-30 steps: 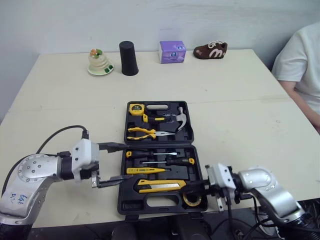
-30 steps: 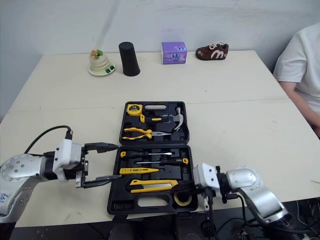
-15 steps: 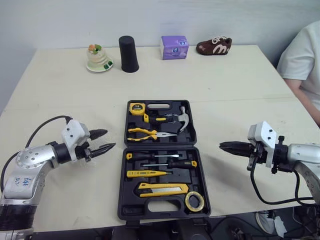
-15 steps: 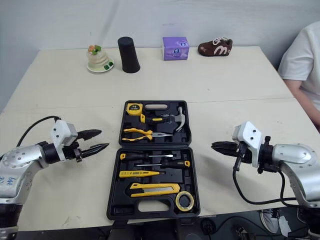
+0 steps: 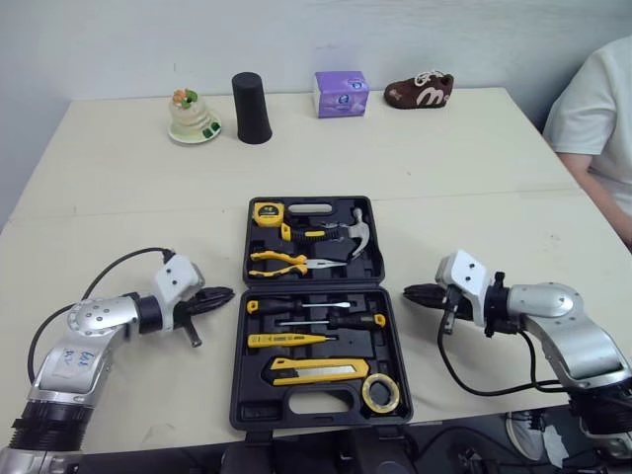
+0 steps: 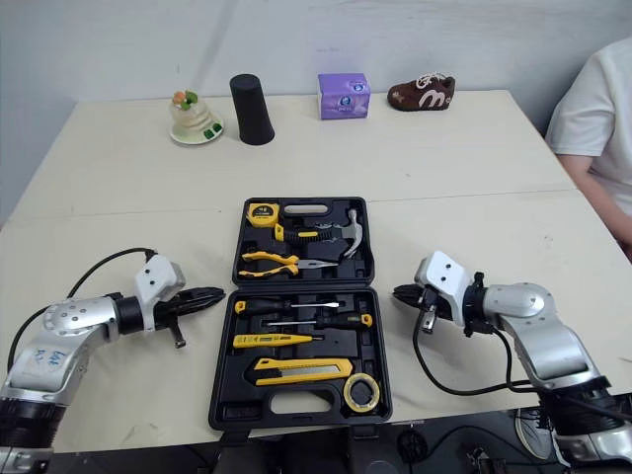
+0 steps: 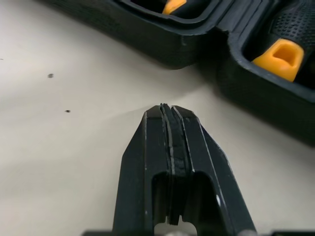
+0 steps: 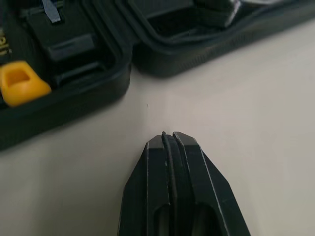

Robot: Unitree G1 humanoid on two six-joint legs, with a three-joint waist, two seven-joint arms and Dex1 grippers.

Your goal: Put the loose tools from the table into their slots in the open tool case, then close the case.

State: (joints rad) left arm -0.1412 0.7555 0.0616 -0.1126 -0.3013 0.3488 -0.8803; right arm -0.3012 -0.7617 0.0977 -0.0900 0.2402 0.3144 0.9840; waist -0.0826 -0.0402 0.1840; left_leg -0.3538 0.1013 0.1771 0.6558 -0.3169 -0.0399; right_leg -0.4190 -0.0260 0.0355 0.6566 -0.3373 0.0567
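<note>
Table (image 5: 444,178) bears the case (image 5: 255,407) just ahead of the left gripper (image 5: 225,293) and right gripper (image 5: 410,292), both clamped empty; blunt tips may shove it instead of folding it closed.

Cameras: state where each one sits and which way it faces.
Left and right eye views: on the head, facing forward and down over the table at the open tool case. Both arms show, with the left gripper and right gripper flanking the case. A person's sleeve is at the right edge.
Left wrist view: on the left wrist, looking along its shut fingers at the case's outer wall.
Right wrist view: on the right wrist, looking along its shut fingers at the case's opposite side.
Shared: all views catch the case.
</note>
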